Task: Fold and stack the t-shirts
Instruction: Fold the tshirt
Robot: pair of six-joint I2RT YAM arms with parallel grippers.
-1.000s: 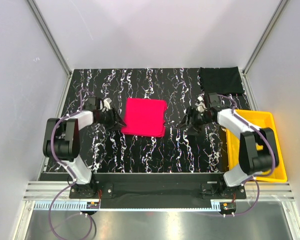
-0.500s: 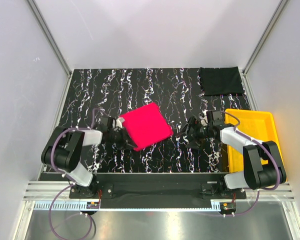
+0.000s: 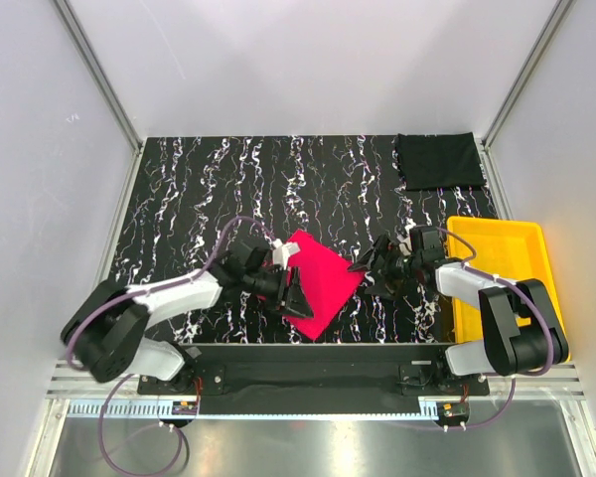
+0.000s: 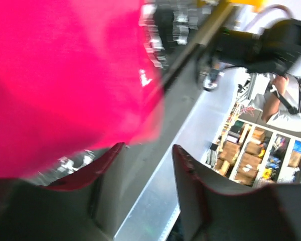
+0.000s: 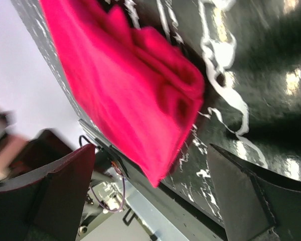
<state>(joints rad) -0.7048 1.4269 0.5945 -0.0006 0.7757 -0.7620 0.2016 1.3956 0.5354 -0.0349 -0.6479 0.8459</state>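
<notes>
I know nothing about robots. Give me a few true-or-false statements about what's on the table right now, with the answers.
1. The red shirt lies in the yellow tray. False: it lies on the table.
2. The black shirt lies at the table's far right corner. True.
3. The black shirt is stacked on the red one. False: they lie well apart.
4. The right tool is open. True.

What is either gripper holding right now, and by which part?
Nothing is gripped: the left gripper and the right gripper are both open, fingers apart at the red t-shirt's edges.
</notes>
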